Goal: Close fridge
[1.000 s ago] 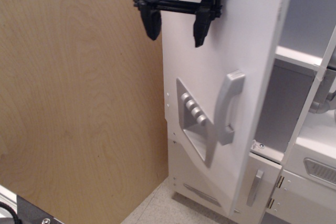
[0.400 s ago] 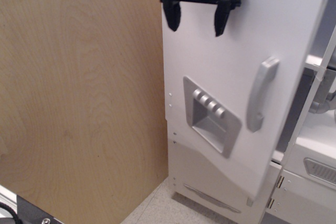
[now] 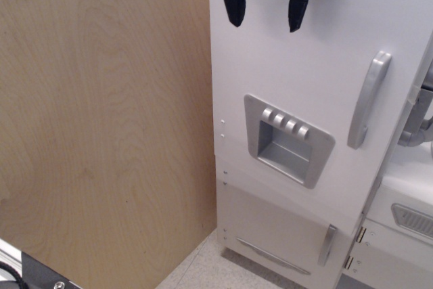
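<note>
The fridge is a tall white toy cabinet filling the middle and right of the view. Its large door lies almost flat against the cabinet front, and no inner shelves show. The door carries a silver vertical bar handle on its right side and a grey recessed four-button dispenser panel. My black gripper hangs at the top of the frame in front of the door's upper part. Its two fingers stand apart and hold nothing. I cannot tell whether they touch the door.
A tall plywood wall stands right against the fridge's left side. Below the large door is a smaller white door with a short silver handle. A white unit with a grey vent and a grey pipe sit at the right.
The fridge door has swung from partly open, with shelves showing, to nearly flat against the cabinet. My gripper has moved right and slightly up along with the door, staying open.
</note>
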You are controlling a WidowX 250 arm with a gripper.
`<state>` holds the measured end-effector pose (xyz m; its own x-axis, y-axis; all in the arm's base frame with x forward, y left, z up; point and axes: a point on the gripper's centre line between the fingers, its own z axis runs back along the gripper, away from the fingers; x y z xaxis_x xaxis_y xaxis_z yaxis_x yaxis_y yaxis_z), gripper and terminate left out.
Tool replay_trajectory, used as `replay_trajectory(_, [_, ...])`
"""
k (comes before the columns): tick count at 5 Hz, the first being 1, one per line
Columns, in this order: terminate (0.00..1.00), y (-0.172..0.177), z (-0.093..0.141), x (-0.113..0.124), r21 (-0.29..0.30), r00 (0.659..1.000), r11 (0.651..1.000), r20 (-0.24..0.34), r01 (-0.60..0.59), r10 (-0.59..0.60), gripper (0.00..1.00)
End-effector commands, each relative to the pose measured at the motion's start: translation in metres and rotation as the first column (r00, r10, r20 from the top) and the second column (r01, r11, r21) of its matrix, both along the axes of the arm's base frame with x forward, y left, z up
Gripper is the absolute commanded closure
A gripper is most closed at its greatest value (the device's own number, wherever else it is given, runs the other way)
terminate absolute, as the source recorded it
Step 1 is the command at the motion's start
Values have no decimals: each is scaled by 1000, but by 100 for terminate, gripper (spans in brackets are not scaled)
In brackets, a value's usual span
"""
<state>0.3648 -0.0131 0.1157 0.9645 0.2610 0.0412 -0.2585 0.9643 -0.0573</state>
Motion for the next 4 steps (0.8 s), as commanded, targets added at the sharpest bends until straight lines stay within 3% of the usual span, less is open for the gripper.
replay_trajectory(1, [0,-1,22,17,-11,998,1000,57,-17,18,0])
replay_trajectory(4, [0,-1,29,24,-36,997,998,61,-45,48,0])
